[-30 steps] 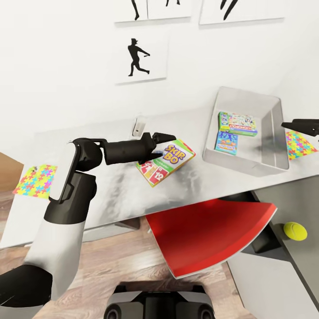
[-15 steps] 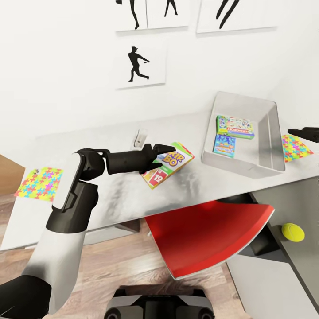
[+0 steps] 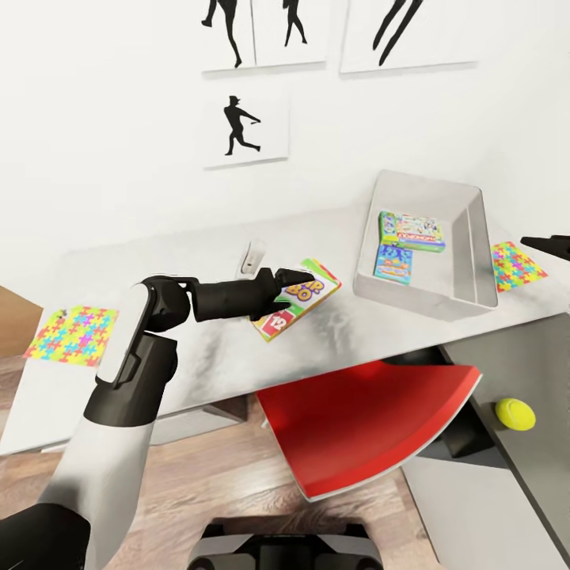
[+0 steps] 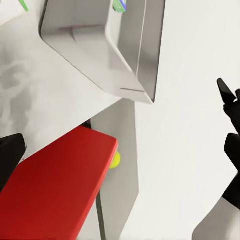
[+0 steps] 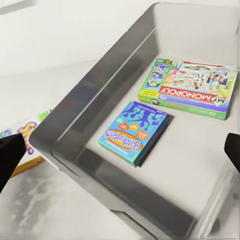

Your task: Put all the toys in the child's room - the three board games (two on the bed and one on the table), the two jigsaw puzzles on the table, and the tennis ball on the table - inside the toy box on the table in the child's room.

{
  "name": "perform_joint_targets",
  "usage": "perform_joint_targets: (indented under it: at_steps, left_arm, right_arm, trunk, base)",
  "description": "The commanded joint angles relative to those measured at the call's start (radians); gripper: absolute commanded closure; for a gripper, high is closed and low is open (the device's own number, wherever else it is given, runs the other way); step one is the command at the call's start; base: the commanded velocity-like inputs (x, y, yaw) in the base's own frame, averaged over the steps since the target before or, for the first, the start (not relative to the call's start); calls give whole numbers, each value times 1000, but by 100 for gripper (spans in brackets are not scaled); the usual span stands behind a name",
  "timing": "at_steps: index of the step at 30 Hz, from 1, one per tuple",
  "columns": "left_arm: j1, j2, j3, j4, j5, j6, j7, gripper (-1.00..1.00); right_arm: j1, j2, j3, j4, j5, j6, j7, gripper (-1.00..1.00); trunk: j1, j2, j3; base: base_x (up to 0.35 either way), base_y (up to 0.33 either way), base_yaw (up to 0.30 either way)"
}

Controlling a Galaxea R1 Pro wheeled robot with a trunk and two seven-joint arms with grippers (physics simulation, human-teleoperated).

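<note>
Six toys in all, and two already lie in the toy box (image 3: pixel 412 294). Nearest, on the box's near side and lower down by the red chair (image 3: pixel 364 427), sits the ball (image 3: pixel 514 413): light, fuzzy, round, likely to roll unless pinched across its middle.

Left of the box, flat on the glossy pale desk (image 3: pixel 198 360), lies the Skip-Bo game (image 3: pixel 279 321). It is stiff printed card, probably light and a bit slick, so I'd pinch it across a short edge. The left gripper (image 3: pixel 301 276) hovers over it with jaws spread wide and nothing between them (its wrist view shows only open space there).

Inside the sloped, smooth grey box lie the teal game (image 3: pixel 393 261) and, beyond it, the Monopoly game (image 3: pixel 412 229). The right gripper (image 3: pixel 554 245), also wide open and empty, hangs just right of the box.

One puzzle (image 3: pixel 514 265) lies just right of the box, another (image 3: pixel 71 336) far left. Both are thin and flat, so hard to get under.
</note>
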Motion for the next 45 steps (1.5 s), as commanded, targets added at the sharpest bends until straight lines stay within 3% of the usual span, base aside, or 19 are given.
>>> perform_joint_targets:
  at_steps: [1, 16, 22, 27, 30, 31, 36, 45]
  left_arm:
    - [0, 0, 1, -1, 9, 1, 10, -100]
    - [35, 25, 13, -1, 8, 2, -1, -100]
    - [34, 49, 25, -1, 8, 3, -19, -100]
    - [41, 78, 37, -1, 8, 3, -44, -100]
    - [59, 119, 57, -1, 8, 3, -82, -100]
    - [59, 119, 57, -1, 8, 3, -82, -100]
    - [96, 176, 93, -1, 8, 3, -145, -100]
    - [149, 241, 144, -1, 8, 2, -210, -100]
  right_arm:
    - [-1, 0, -1, 0, 5, 4, 7, -100]
    - [33, 15, 1, -1, 9, 4, 5, -100]
    - [37, 17, 2, -1, 10, 4, 4, -100]
    - [38, 18, 3, -1, 10, 4, 4, -100]
    - [39, 19, 3, -1, 10, 4, 4, -100]
    - [39, 19, 3, -1, 10, 4, 4, -100]
    - [39, 24, 4, -1, 10, 4, 4, -100]
    - [39, 42, 28, -1, 11, 4, 2, -100]
  trunk:
    - [0, -1, 1]
    - [0, -1, 24]
    - [0, -1, 33]
    - [0, -1, 41]
    - [0, -1, 46]
    - [0, -1, 47]
    - [0, -1, 55]
    - [0, -1, 69]
  base:
    - [0, 0, -59]
    - [0, 0, -28]
    - [0, 0, -6]
    - [0, 0, -3]
    - [0, 0, -1]
    - [0, 0, -1]
    - [0, 0, 0]
    - [0, 0, 0]
